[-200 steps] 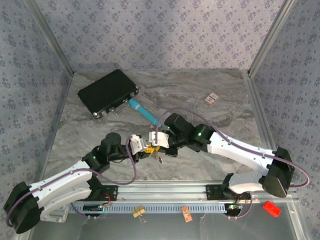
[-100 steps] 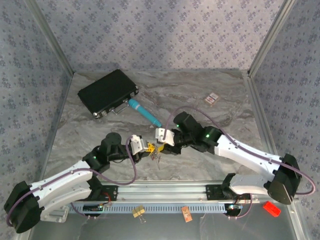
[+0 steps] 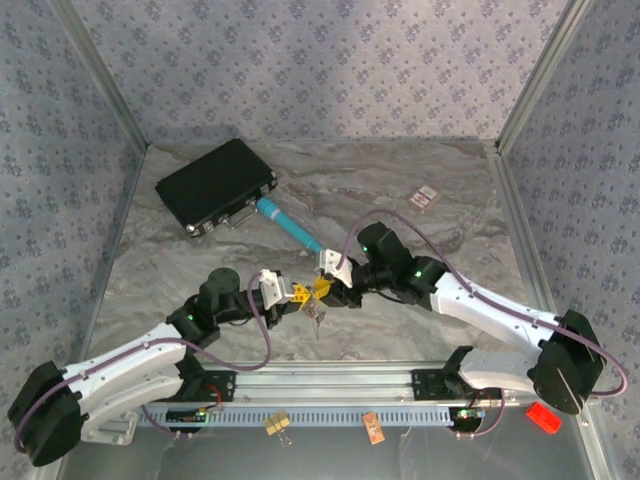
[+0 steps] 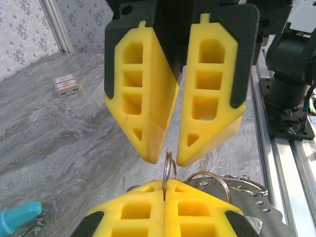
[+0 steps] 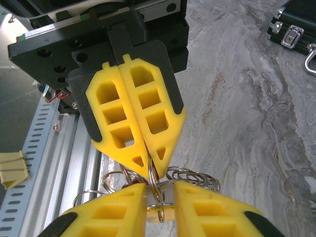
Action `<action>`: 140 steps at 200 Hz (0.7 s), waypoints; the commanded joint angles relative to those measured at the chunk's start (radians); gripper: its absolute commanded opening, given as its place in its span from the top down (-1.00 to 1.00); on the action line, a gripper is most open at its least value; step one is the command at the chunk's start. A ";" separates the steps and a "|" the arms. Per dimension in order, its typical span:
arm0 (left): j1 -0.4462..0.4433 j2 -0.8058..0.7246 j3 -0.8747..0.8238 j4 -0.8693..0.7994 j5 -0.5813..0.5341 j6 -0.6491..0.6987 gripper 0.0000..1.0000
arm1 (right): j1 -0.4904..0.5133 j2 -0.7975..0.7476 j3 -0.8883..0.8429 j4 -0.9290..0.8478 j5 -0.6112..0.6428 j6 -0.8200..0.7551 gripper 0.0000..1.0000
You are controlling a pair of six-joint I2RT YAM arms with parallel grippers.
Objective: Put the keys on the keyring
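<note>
Seeing black case (image 3: 215, 185) latched shut at far left of surface (image 3: 420, 160), contents hidden. Left gripper (image 4: 164, 186) jaws are pressed together, pinching the keyring (image 4: 168, 165) by its thin metal ring, which stands edge-up. Right gripper (image 5: 160, 190) jaws are slightly spread, tips straddling the ring's top. Both meet mid-surface.

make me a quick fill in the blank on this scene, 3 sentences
1. The thin metal ring is pinched in the gripper of the ____ arm.
2. The teal tool lies beside a ____ case.
3. The binder clip lies to the ____ of the orange tag.
Missing words: left; black; left
</note>
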 commanded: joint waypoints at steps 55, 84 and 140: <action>-0.003 -0.030 0.025 -0.030 -0.034 0.015 0.58 | 0.000 0.019 0.067 -0.088 0.013 -0.053 1.00; -0.003 -0.024 0.049 -0.081 -0.027 0.035 0.65 | 0.035 0.045 0.135 -0.217 0.107 -0.137 1.00; -0.003 -0.018 0.057 -0.086 -0.025 0.040 0.68 | 0.087 0.081 0.198 -0.289 0.174 -0.193 1.00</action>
